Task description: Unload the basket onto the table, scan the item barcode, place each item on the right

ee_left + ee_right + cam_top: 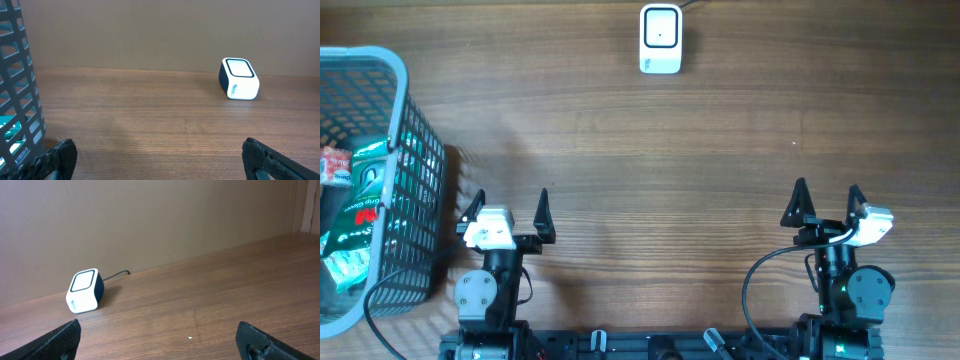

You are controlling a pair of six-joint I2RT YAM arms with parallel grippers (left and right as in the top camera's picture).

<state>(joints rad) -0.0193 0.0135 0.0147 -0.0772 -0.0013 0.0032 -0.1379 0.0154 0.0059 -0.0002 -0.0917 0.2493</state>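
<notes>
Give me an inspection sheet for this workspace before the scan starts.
Surface: wooden table, no spills seen.
Job's things: white scanner at the far edge; packets in the basket on the left.
Clutter: nothing seen.
Grippers: left gripper and right gripper both open, holding nothing.
Cables: scanner lead running to the wall; black cable looping by the right arm.
Surroundings: plain brown wall.

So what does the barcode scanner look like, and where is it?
Look at the far edge of the wooden table, near the middle. The scanner sits there alone: a small white box with a dark-rimmed window and a cord behind. The grey mesh basket, far bigger, is way over on the left.
</notes>
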